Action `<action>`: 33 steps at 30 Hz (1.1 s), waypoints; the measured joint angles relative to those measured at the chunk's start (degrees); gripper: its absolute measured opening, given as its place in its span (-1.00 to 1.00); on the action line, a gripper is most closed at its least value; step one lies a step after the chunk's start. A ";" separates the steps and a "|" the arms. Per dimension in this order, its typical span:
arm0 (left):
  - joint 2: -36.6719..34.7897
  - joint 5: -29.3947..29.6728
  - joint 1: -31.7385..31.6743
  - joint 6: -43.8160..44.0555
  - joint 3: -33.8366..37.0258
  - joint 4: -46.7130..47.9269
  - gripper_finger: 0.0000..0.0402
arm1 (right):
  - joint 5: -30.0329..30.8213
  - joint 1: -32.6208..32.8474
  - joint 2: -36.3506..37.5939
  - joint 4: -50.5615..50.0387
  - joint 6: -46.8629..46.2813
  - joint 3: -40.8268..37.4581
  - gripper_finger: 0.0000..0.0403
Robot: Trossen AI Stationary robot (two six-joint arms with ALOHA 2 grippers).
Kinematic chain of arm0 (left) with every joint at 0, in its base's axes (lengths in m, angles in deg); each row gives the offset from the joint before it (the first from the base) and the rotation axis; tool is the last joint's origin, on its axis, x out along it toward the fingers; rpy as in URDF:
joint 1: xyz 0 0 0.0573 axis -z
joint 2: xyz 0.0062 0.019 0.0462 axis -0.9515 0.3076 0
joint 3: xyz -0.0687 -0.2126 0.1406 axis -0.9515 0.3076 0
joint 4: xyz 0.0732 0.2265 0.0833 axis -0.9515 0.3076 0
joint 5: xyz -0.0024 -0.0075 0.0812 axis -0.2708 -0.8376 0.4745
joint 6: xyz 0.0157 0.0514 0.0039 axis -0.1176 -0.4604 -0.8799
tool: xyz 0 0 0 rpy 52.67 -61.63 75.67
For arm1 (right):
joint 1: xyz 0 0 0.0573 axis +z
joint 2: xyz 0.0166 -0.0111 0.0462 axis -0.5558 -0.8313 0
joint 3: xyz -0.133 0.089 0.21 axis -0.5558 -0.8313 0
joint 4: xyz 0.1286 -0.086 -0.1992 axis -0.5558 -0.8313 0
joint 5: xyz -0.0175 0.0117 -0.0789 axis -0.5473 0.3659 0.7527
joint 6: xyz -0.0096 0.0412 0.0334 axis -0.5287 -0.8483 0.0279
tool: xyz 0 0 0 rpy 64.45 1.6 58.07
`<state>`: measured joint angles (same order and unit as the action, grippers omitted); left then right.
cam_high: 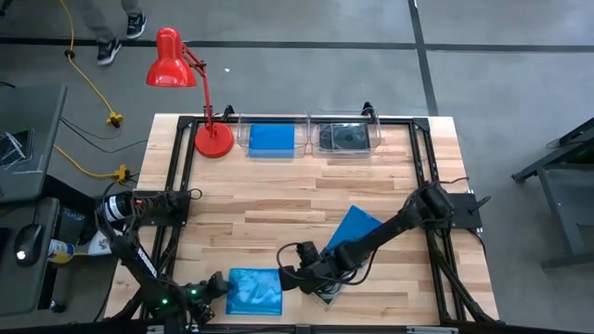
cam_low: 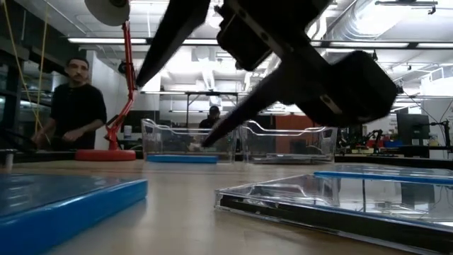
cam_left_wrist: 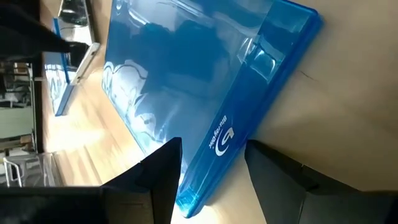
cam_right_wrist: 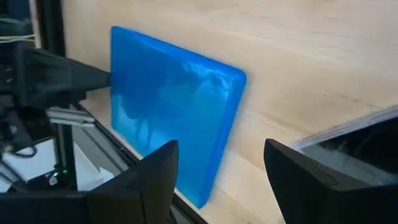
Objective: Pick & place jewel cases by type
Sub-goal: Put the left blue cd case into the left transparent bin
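Note:
A blue jewel case (cam_high: 255, 291) lies flat near the table's front edge. My left gripper (cam_high: 221, 286) is open at its left side, and its fingers (cam_left_wrist: 163, 177) stand on either side of the case's spine edge (cam_left_wrist: 217, 140). My right gripper (cam_high: 290, 276) hangs open just right of that case (cam_right_wrist: 174, 112), above a dark clear jewel case (cam_high: 325, 289) that also lies flat. A second blue case (cam_high: 355, 227) lies farther back on the right. One more blue case (cam_high: 270, 139) and one more dark case (cam_high: 344, 137) lie in the bins.
Two clear bins (cam_high: 243, 125) (cam_high: 375, 125) stand side by side at the far edge. A red desk lamp (cam_high: 212, 139) stands left of them. A black frame rail (cam_high: 419, 176) runs around the tabletop. People stand beyond the table's far edge (cam_low: 74, 106).

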<state>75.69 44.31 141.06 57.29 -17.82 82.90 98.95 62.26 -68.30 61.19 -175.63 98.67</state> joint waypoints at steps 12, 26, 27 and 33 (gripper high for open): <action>0.21 0.73 -1.97 0.21 0.02 -2.17 -0.10 | -3.19 1.29 -4.75 7.37 -4.30 0.00 0.09; 0.28 1.49 -3.49 -0.11 0.04 -4.96 -0.10 | -3.25 2.98 -7.07 9.59 -7.75 0.10 0.09; 0.28 1.49 -4.01 -0.09 0.04 -5.50 -0.10 | -3.25 2.82 -7.13 9.89 -7.74 0.09 0.09; 0.34 -0.30 -7.81 -3.89 0.18 -10.50 -0.10 | -3.25 2.32 -7.17 10.70 -6.61 0.01 0.09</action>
<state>76.03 44.02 133.24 53.40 -17.64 72.40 95.70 64.57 -75.47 71.89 -182.24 98.68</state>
